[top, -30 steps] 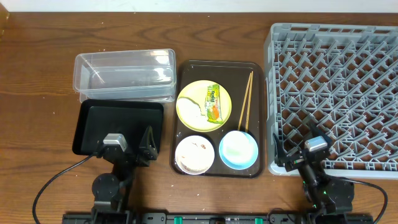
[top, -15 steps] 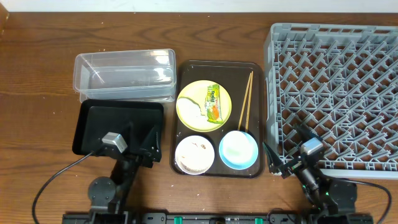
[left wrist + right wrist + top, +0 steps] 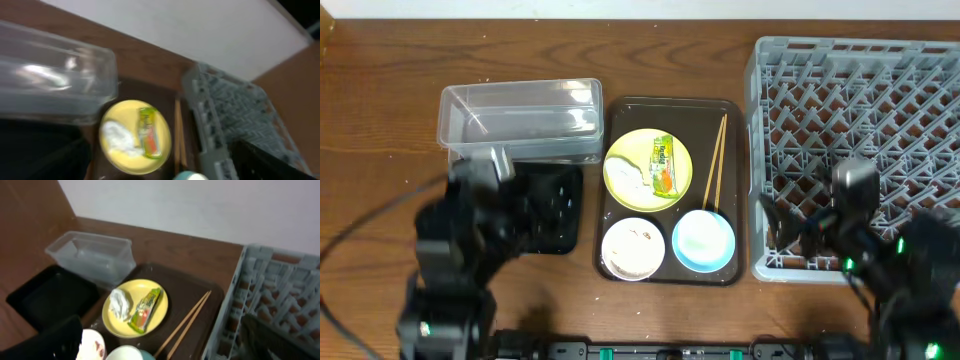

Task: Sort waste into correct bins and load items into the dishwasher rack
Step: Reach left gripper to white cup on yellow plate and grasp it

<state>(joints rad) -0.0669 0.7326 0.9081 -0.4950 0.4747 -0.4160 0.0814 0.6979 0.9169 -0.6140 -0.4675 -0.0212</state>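
Stage: we judge the job at its start. The waste sits on the dishes, and the rack [image 3: 860, 130] holds nothing we can see.
Left claw [image 3: 155, 150]: in its own blurred view, dark fingers sit at both lower corners, wide apart, with nothing between them.
Right claw [image 3: 161, 327]: same reading, with fingers spread toward the frame edges and holding nothing.
Waste: the tissue [image 3: 628, 178] is on the left half of the yellow plate [image 3: 630, 148] and the wrapper [image 3: 663, 165] on the right half, just beside each other.
Plate: it sits at the far end of the brown serving tray [image 3: 670, 103], between the two claws.
Bins: the clear tub [image 3: 520, 120] and black tray [image 3: 45, 300] both lie left of the serving tray.
Bearing: from the left claw the tissue lies ahead and to the right; from the right claw, ahead and to the left.
Wrapper axis: the long side runs near-to-far, so a grip wants the fingers across it, left-to-right.
Nearer claw: we judge the left, since the tissue and both bins are on its side.
Chopsticks [image 3: 717, 160]: they lie near-to-far along the serving tray's right edge, near the rack. We reckon these are the right claw's work.
Bowls: the white bowl [image 3: 632, 250] and blue bowl [image 3: 703, 241] sit side by side at the near end of the serving tray.
Doubt: both arms are smeared in the overhead view, so we read finger spread from the wrist views only.
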